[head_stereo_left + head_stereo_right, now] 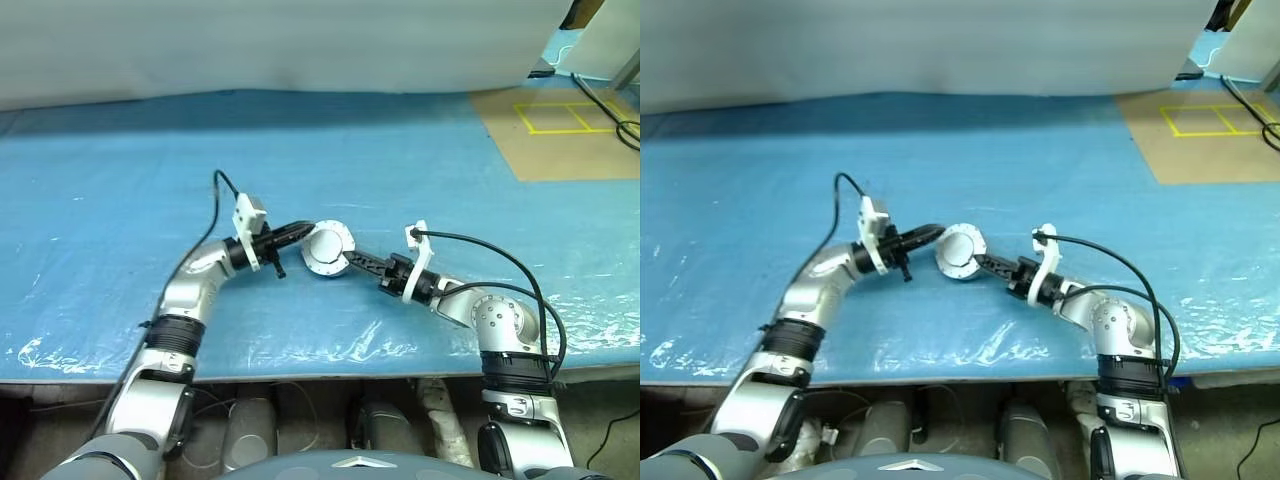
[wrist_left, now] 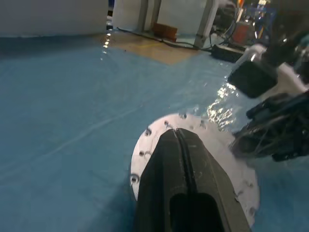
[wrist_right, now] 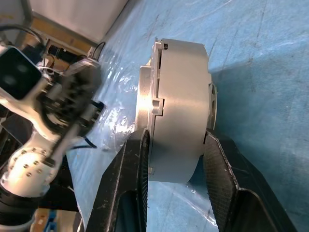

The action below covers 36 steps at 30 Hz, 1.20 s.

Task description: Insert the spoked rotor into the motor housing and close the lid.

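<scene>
My right gripper [image 3: 174, 140] is shut on the motor housing [image 3: 181, 101], a round silver drum clamped across its thickness and held roughly flat just above the blue table cover [image 1: 120, 200]. A thinner silver disc, the lid [image 3: 146, 96], sits flush against one face of the housing. That pale face, ringed with small holes [image 2: 159, 130], turns upward. The left gripper is shut, and its black fingertips [image 2: 179, 140] lie over the face. Whether they touch it I cannot tell. The spoked rotor is hidden.
A brown panel [image 1: 560, 130] marked with yellow tape lies at the back right. A white sheet [image 1: 300, 50] hangs along the back. The table's front edge [image 1: 300, 368] runs just below both arms. Black cables [image 1: 500, 262] loop from the wrists.
</scene>
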### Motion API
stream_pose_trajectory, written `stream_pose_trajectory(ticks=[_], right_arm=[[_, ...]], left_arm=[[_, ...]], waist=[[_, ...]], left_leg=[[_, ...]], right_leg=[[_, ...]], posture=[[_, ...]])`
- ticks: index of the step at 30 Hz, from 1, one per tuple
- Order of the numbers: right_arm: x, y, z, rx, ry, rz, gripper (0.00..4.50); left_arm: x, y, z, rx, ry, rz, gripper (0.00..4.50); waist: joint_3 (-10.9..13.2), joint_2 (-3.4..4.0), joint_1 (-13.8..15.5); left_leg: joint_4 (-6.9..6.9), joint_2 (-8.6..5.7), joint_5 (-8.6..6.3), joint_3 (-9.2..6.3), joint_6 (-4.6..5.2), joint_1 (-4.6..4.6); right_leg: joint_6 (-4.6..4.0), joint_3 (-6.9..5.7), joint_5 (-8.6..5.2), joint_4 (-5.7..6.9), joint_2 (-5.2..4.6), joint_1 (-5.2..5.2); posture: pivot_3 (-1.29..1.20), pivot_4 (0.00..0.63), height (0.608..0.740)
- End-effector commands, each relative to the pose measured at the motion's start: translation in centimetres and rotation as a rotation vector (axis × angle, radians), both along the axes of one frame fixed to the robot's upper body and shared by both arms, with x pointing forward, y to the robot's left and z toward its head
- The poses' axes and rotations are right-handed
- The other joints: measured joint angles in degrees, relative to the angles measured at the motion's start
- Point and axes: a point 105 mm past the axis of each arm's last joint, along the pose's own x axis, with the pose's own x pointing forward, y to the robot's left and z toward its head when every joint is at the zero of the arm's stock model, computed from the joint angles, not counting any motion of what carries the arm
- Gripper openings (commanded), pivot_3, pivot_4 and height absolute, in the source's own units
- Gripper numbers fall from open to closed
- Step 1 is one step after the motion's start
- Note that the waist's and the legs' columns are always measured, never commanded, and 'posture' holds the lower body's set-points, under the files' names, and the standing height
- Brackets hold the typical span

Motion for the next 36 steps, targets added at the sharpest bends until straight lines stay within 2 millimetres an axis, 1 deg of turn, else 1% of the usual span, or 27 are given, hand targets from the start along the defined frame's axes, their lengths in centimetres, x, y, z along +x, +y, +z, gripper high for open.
stream_pose_trajectory(ticks=[1, 4, 7, 10, 13, 15, 20, 23, 26, 28, 29, 31, 33, 36], right_arm=[[0.5, 0.1, 1.0, 0.056, 0.011, -0.009, 1.25], [0.7, 0.4, 1.6, 0.102, 0.022, -0.009, 1.25], [1.1, 0.8, 3.3, 0.195, 0.01, -0.013, 1.25], [1.6, 1.0, 4.4, 0.256, 0.015, -0.016, 1.25], [1.9, 1.3, 4.8, 0.269, 0.018, -0.017, 1.25], [2.2, 1.2, 5.1, 0.29, 0.025, -0.029, 1.25], [2.5, 1.1, 4.7, 0.278, 0.035, -0.046, 1.23], [2.6, 1.0, 4.9, 0.316, 0.039, -0.056, 1.22], [2.8, 1.1, 5.5, 0.341, 0.045, -0.054, 1.22], [3.0, 1.3, 6.6, 0.388, 0.034, -0.05, 1.22], [3.1, 1.3, 7.2, 0.412, 0.026, -0.048, 1.22], [3.2, 1.5, 8.4, 0.456, 0.008, -0.043, 1.22], [3.3, 1.8, 9.9, 0.506, -0.014, -0.036, 1.22], [2.9, 2.5, 11.6, 0.537, -0.04, -0.002, 1.22]], left_arm=[[-0.3, 2.2, 0.7, -0.026, 0.051, 0.033, 0.0], [0.2, 3.7, 0.4, -0.038, 0.102, 0.099, 0.0], [0.8, 5.1, 0.2, -0.108, 0.19, 0.174, 0.0], [1.3, 5.9, 0.2, -0.168, 0.244, 0.228, 0.0], [2.0, 6.6, 0.7, -0.23, 0.259, 0.297, 0.0], [2.0, 6.8, 0.7, -0.241, 0.268, 0.31, 0.0], [1.8, 7.1, 0.0, -0.203, 0.262, 0.335, 0.0], [1.8, 7.2, 0.3, -0.233, 0.266, 0.333, 0.0], [0.8, 6.9, 1.0, -0.318, 0.349, 0.218, 0.0], [0.4, 6.7, 1.1, -0.355, 0.401, 0.177, 0.0], [0.4, 6.7, 1.2, -0.373, 0.419, 0.174, 0.36], [0.4, 6.7, 1.6, -0.435, 0.446, 0.166, 0.87], [0.3, 6.6, 2.1, -0.516, 0.487, 0.134, 1.61], [0.2, 6.4, 2.0, -0.588, 0.557, 0.11, 2.71]], waist=[[0.01, 0.06, -0.1], [0.03, 0.1, 0.03], [0.05, 0.12, 0.01], [0.13, 0.21, 0.0], [0.13, 0.21, 0.01], [0.13, 0.21, 0.02], [0.14, 0.2, 0.04], [0.14, 0.2, 0.02], [0.14, 0.2, 0.01], [0.15, 0.22, -0.03], [0.15, 0.23, -0.03], [0.16, 0.23, -0.02], [0.16, 0.23, -0.02], [0.16, 0.23, 0.03]], left_leg=[[-0.01, 0.04, 0.0, 0.0, 0.0, 0.03], [0.0, 0.03, 0.0, 0.0, -0.01, 0.03], [0.06, 0.02, 0.0, 0.0, -0.01, 0.0], [0.06, 0.02, 0.0, 0.0, -0.02, -0.01], [0.06, 0.01, 0.0, 0.0, -0.02, -0.05], [0.05, 0.02, 0.01, -0.01, -0.03, -0.07], [0.03, 0.0, 0.01, -0.01, -0.03, -0.12], [0.04, 0.01, 0.01, -0.02, -0.04, -0.12], [0.06, 0.01, 0.01, -0.02, -0.04, -0.11], [0.06, 0.0, 0.01, -0.02, -0.04, -0.11], [0.06, 0.0, 0.01, -0.02, -0.05, -0.12], [0.06, 0.0, 0.01, -0.02, -0.05, -0.13], [0.06, -0.01, 0.01, -0.01, -0.05, -0.13], [0.06, 0.0, 0.01, -0.01, -0.05, -0.15]], right_leg=[[-0.04, 0.0, -0.03, 0.02, 0.03, 0.0], [-0.17, 0.0, -0.1, 0.01, 0.03, 0.02], [-0.24, 0.0, -0.15, -0.01, 0.02, 0.03], [-0.26, 0.0, -0.16, 0.01, 0.02, 0.01], [-0.11, 0.0, -0.07, 0.0, 0.02, -0.01], [-0.03, -0.02, -0.03, 0.0, 0.02, -0.02], [0.01, -0.02, 0.0, -0.05, 0.02, -0.04], [0.03, -0.03, 0.01, -0.02, 0.02, -0.05], [0.03, -0.03, 0.01, 0.0, 0.02, -0.05], [0.03, -0.02, 0.01, 0.02, 0.02, -0.08], [0.03, -0.02, 0.01, 0.04, 0.02, -0.1], [0.03, -0.01, 0.01, 0.06, 0.02, -0.11], [0.02, -0.01, 0.01, 0.05, 0.02, -0.11], [0.02, -0.01, 0.01, 0.03, 0.02, -0.11]], posture=[[0.0, 0.15, 0.74], [0.0, 0.15, 0.74], [0.0, 0.15, 0.74], [0.0, 0.15, 0.74], [0.0, 0.15, 0.74], [0.0, 0.15, 0.74], [0.0, 0.15, 0.74], [0.0, 0.15, 0.74], [0.0, 0.15, 0.74], [0.0, 0.15, 0.74], [0.0, 0.15, 0.74], [0.0, 0.15, 0.74], [0.0, 0.15, 0.74], [0.0, 0.15, 0.74]])
